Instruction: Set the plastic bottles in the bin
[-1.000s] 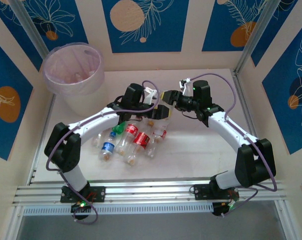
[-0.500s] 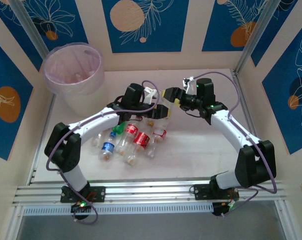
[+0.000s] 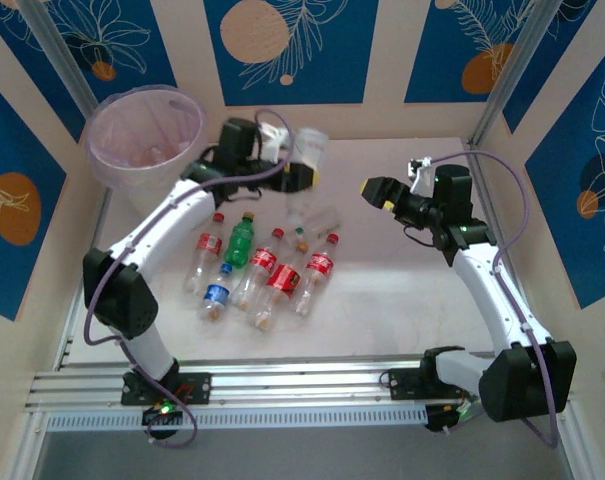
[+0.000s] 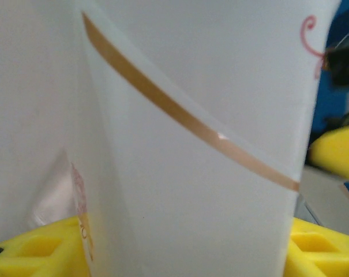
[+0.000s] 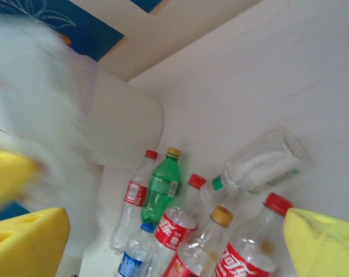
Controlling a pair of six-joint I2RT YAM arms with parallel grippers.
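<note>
The left claw (image 3: 300,173) pinched a pale bottle (image 3: 308,148) between its yellow fingers (image 4: 30,254), held up off the table (image 3: 402,290) to the right of the bin (image 3: 147,110) and apart from its rim. The right claw (image 3: 371,190) hung spread and empty, farther right of the bin. The other plastic bottles (image 3: 267,265) lay clustered on the table in front of the bin, a green one (image 3: 241,240) among them and a clear one (image 3: 320,216) on its side at the cluster's far edge.
</note>
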